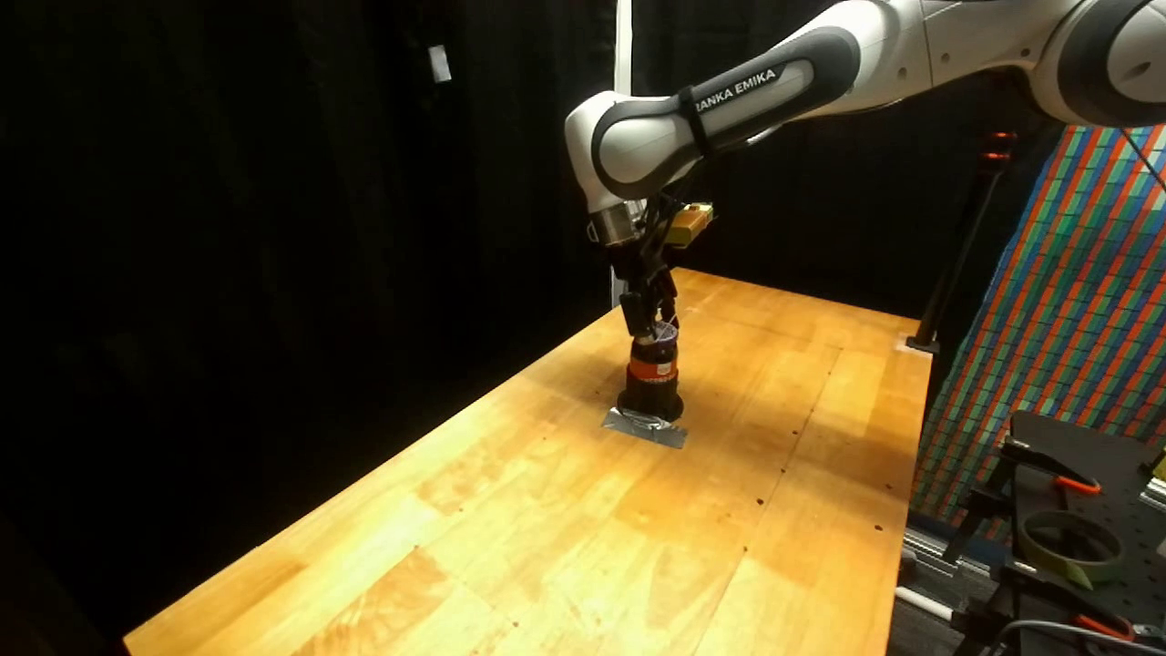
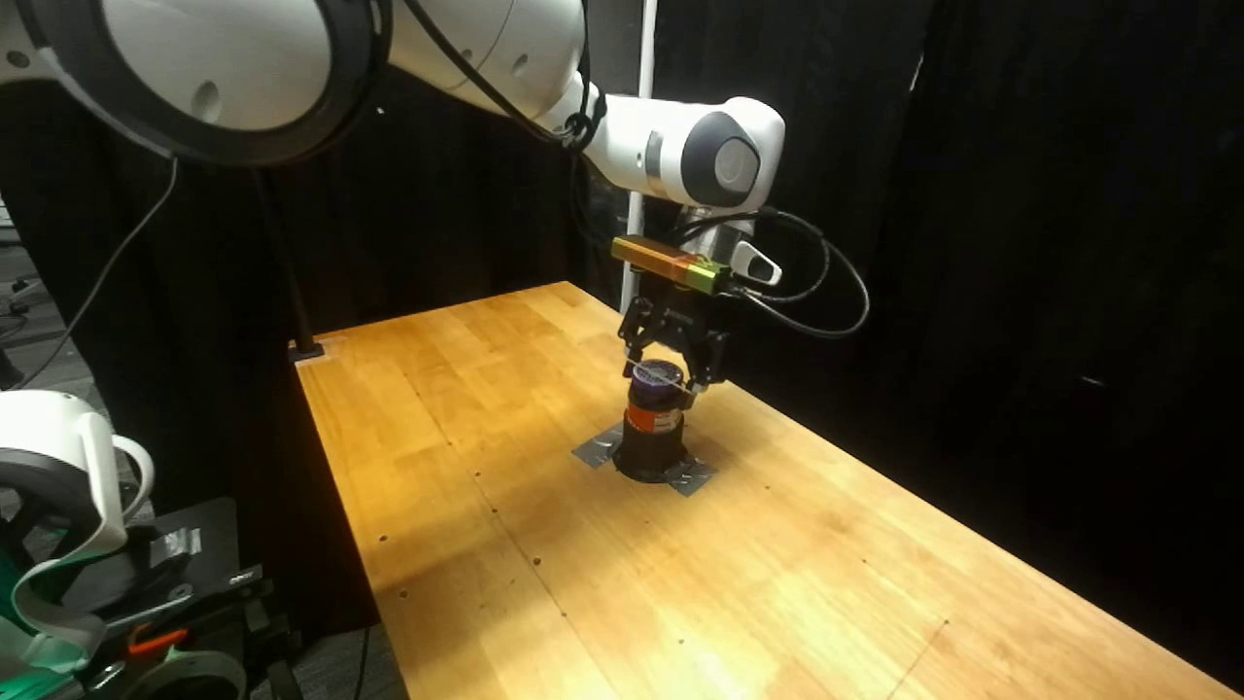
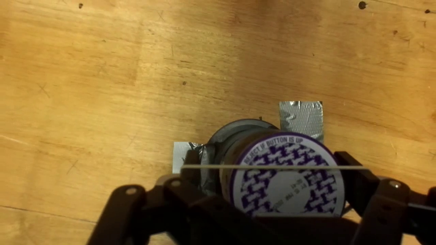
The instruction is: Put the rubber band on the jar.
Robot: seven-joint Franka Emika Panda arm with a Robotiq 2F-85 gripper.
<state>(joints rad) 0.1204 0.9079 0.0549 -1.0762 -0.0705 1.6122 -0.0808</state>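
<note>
The jar [image 1: 654,370] stands upright on a black round base, with a purple and white lid and an orange-brown label, and it also shows in an exterior view [image 2: 653,420]. In the wrist view its lid [image 3: 289,190] lies between the fingers. My gripper [image 2: 664,377] is open, with its fingers down on either side of the lid; it also shows in the wrist view [image 3: 274,167]. The right finger looks close to the lid; I cannot tell if it touches. The pale rubber band [image 3: 259,167] is stretched across both fingers and passes over the lid. Its other strand is mostly hidden.
The black base [image 2: 649,462] is held to the wooden table [image 2: 777,564] with strips of grey tape [image 3: 301,117]. A black post [image 1: 938,273] stands at a table corner. A dark cart [image 1: 1084,474] with a tape roll is beside the table.
</note>
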